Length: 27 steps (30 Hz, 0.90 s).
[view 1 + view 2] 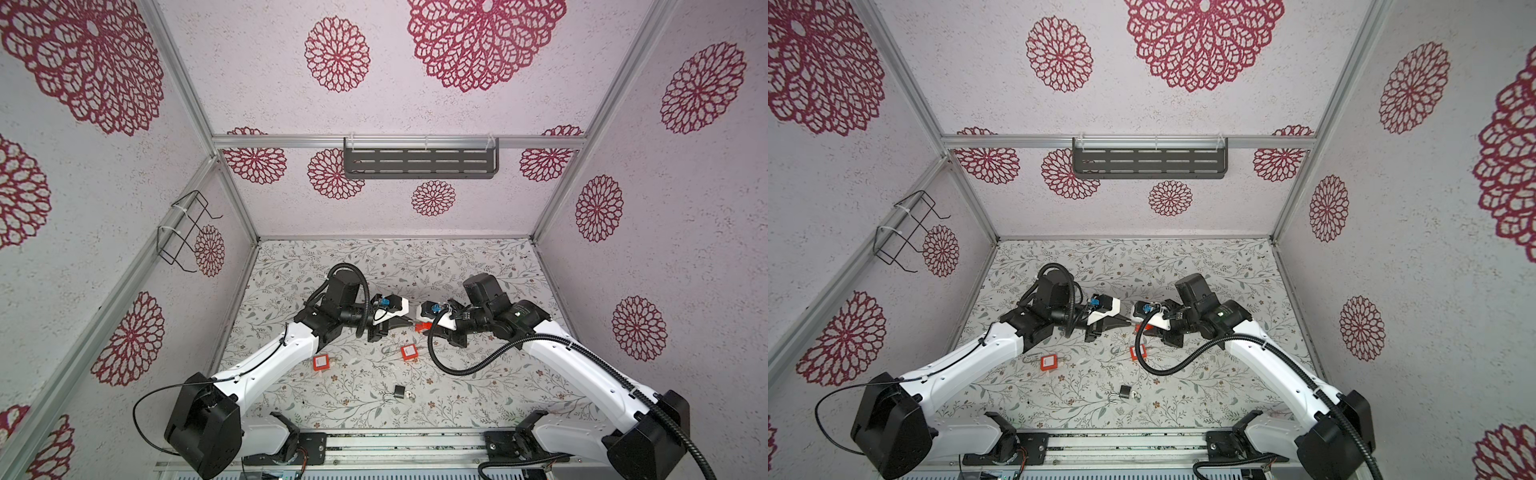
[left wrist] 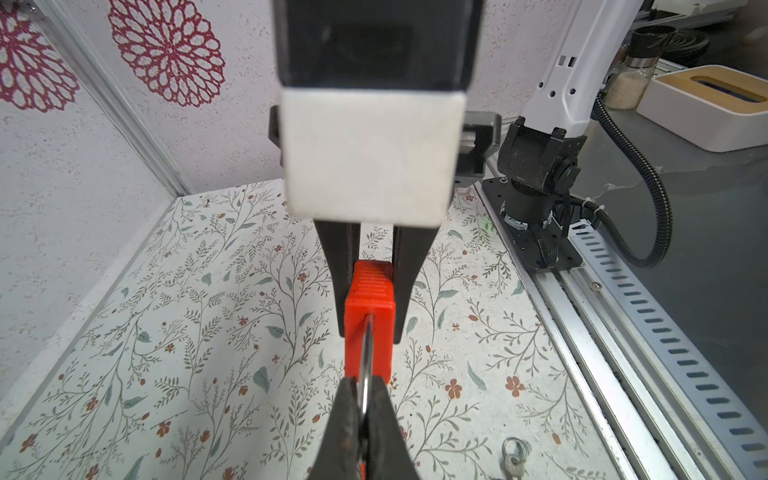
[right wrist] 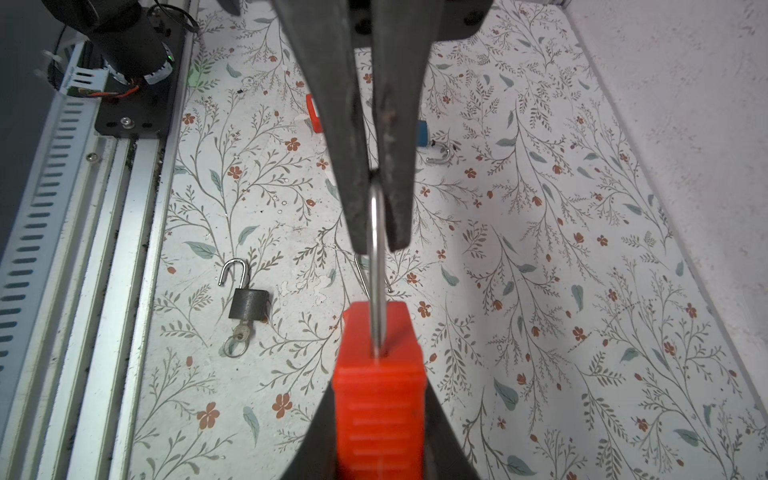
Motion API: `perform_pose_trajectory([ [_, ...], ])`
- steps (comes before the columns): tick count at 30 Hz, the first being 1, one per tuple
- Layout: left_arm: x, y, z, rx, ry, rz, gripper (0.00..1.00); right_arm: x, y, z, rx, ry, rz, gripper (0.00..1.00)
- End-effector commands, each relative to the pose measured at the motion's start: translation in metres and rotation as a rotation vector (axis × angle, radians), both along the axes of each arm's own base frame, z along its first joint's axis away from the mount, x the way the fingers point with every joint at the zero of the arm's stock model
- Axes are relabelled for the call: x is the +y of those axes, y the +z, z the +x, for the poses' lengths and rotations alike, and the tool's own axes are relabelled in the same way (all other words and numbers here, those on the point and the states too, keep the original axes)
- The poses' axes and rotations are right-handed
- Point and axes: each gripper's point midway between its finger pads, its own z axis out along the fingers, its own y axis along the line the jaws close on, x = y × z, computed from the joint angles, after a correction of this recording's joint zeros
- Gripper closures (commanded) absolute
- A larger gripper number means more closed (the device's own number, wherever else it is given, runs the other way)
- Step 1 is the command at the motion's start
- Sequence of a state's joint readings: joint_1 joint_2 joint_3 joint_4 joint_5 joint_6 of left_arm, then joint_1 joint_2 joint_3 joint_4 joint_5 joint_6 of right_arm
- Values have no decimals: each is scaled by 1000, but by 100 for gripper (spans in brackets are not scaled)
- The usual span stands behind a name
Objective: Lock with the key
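A red padlock (image 3: 378, 395) hangs in the air above the middle of the floral table, between both grippers. My right gripper (image 3: 378, 388) is shut on its ribbed red body (image 2: 370, 299). My left gripper (image 2: 363, 399) is shut on the thin steel shackle (image 3: 375, 270), which stands out of the body. In both top views the two grippers meet tip to tip at the padlock (image 1: 422, 327) (image 1: 1138, 328). A key (image 3: 239, 332) on a ring sticks in a black padlock (image 3: 248, 305) lying on the table. No key shows on the held padlock.
Two more red padlocks (image 1: 321, 362) (image 1: 409, 352) and the black padlock (image 1: 399, 390) lie on the table below the grippers. A blue padlock (image 3: 422, 133) lies farther back. A grey shelf (image 1: 419, 160) hangs on the back wall, a wire basket (image 1: 183, 232) on the left wall.
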<state>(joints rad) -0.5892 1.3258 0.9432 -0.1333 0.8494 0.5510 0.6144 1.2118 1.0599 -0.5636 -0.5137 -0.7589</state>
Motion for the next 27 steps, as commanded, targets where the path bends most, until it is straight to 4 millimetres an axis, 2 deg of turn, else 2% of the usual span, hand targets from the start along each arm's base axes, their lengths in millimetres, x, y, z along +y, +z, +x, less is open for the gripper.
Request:
perform_pose_trajectory([
  [1, -3, 4, -12, -15, -43, -15, 100, 13, 29, 8, -79, 51, 95, 97],
  [6, -5, -4, -9, 21, -28, -33, 100, 17, 33, 18, -43, 58, 77, 97],
  [12, -3, 7, 12, 35, 41, -151, 100, 18, 26, 25, 27, 84, -29, 94],
  [16, 3, 13, 22, 44, 82, -205, 100, 16, 28, 33, -7, 61, -48, 90],
  [22, 11, 19, 34, 56, 141, -259, 100, 6, 35, 43, -47, 15, -88, 73],
  [24, 10, 23, 37, 49, 147, -276, 100, -1, 36, 44, -28, -1, -111, 58],
  [27, 10, 28, 42, 46, 154, -308, 100, -9, 34, 43, -25, -26, -148, 47],
])
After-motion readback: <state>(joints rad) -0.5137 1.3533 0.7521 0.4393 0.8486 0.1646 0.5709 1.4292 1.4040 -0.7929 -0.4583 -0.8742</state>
